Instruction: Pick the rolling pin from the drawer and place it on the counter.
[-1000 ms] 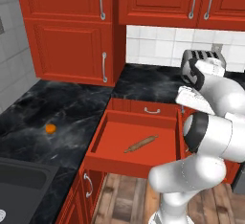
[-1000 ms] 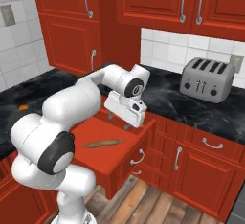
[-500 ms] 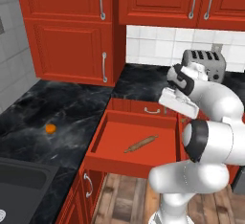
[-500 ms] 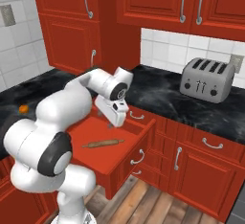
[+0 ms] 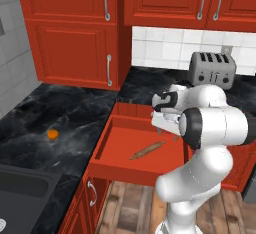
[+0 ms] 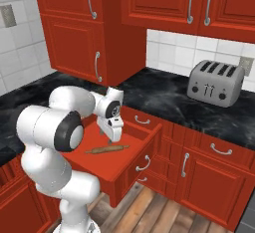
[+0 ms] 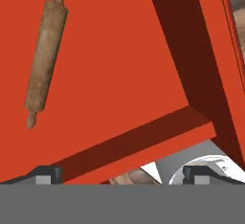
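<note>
In the drawer [image 5: 120,150], the rolling pin [image 5: 147,150] lies flat.

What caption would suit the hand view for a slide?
Looking down past the open tool into the red drawer, where the wooden rolling pin lies untouched on its flat bottom.

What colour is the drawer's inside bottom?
Plain flat red, no pattern. The drawer shows it best in the hand view, under the rolling pin.
</note>
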Controlling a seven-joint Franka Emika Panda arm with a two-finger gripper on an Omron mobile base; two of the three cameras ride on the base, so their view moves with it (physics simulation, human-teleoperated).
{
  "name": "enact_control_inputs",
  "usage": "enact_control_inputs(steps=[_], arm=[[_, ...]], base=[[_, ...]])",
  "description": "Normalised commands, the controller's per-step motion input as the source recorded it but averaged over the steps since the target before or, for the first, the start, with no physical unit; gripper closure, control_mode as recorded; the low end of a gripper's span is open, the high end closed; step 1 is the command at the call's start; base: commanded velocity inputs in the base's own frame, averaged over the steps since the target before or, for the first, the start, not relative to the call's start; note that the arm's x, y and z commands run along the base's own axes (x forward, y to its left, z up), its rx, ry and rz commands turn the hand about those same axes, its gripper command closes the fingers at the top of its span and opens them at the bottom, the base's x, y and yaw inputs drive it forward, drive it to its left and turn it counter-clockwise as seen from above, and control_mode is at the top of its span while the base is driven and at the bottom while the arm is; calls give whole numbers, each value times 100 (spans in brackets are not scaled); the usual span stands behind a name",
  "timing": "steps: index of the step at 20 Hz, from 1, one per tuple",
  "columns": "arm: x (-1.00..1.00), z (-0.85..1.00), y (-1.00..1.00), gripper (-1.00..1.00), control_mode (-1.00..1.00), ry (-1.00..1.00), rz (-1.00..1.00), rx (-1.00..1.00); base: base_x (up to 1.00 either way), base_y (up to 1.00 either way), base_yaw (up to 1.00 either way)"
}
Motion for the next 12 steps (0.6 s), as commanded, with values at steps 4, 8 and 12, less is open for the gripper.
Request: enact_control_inputs(steps=[4,8,12], arm=[[65,-77,0,-100,-100,1,0,0],[65,-54,3,-100,-100,0,0,1],[64,-59,7,-100,-100,0,0,0]], base=[[0,0,0],[0,0,0],[0,0,0]])
